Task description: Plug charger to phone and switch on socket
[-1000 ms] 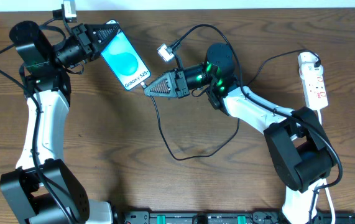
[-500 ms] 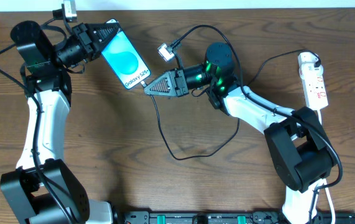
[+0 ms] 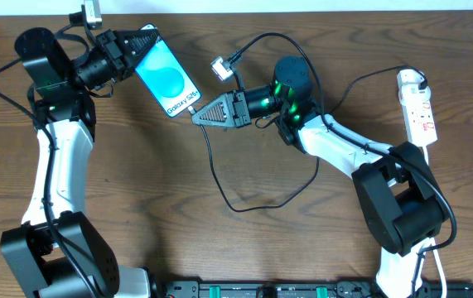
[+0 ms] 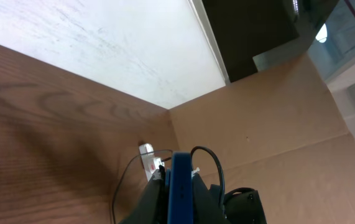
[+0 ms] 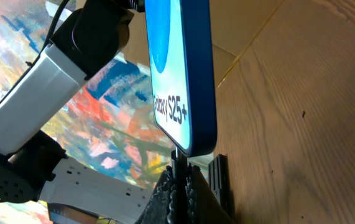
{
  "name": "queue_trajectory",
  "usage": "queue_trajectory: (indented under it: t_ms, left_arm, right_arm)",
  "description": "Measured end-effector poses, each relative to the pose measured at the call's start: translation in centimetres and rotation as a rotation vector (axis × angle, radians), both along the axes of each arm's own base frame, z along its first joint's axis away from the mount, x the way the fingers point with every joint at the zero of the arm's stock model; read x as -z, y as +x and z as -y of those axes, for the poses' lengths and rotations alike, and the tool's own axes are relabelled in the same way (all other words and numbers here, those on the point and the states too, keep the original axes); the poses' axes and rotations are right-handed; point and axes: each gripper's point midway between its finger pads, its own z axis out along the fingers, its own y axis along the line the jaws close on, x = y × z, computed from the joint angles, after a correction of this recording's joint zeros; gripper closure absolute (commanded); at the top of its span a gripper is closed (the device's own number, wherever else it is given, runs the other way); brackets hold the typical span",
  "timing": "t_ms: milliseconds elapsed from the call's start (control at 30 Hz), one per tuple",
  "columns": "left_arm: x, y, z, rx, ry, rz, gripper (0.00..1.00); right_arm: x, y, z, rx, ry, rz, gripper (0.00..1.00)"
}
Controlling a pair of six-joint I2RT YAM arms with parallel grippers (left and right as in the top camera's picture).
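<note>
We clamp the phone (image 3: 167,79) in our left tool (image 3: 141,41), long axis diagonal, lower end toward the near-right corner; our right tool (image 3: 195,117) pinches the charger (image 3: 210,161).

The overhead camera looks straight down on the brown wood-grain table (image 3: 137,165) from well above, taking in its whole width. The left wrist camera sights closely along the edge of the slim blue-screened smartphone (image 4: 180,186), across the table. The right wrist camera looks past the black charger connector (image 5: 177,163) at that smartphone, very near. All three views share it.
</note>
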Motion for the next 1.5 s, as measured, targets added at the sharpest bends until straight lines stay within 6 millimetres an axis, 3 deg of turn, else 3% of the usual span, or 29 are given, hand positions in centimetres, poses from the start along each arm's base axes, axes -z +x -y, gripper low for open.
queue_trajectory:
  t_ms: [933, 1500]
  left_arm:
    - [0.0, -0.6, 0.9, 0.053, 0.008, 0.018, 0.93]
    - [0.2, 0.1, -1.6, -0.035, -0.023, -0.037, 0.92]
  right_arm:
    - [-0.9, -0.1, -0.1, 0.007, 0.039, 0.06, 0.99]
    - [-0.9, 0.0, -0.1, 0.014, 0.04, 0.06, 0.99]
